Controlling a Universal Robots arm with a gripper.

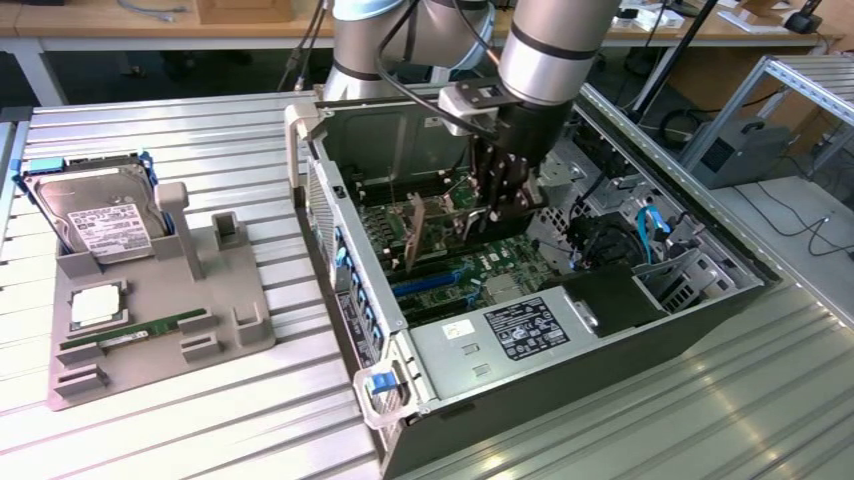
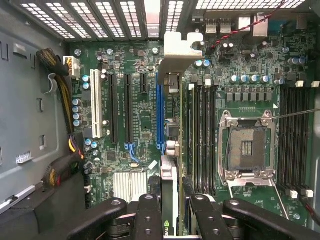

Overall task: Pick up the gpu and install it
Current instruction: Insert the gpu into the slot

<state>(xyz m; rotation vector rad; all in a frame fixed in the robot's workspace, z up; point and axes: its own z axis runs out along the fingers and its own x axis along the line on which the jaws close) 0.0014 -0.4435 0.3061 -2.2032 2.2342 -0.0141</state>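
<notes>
1. The gripper [image 1: 501,215] is clamping the gpu [image 1: 416,232] edge-on between its fingers [image 2: 148,212], so the pick-up is already done.
2. The card is hanging upright inside the open computer case [image 1: 400,390], just above the motherboard [image 2: 145,125] near the blue expansion slot [image 2: 160,112]; it is not seated yet.
3. The arm is reaching straight down into the case, wrist vertical.
4. The hard drive [image 1: 100,222] is resting on the grey parts tray [image 1: 160,330].

Gpu [image 1: 416,232] upright inside the computer case [image 1: 400,400], above the motherboard [image 2: 145,115].
</notes>
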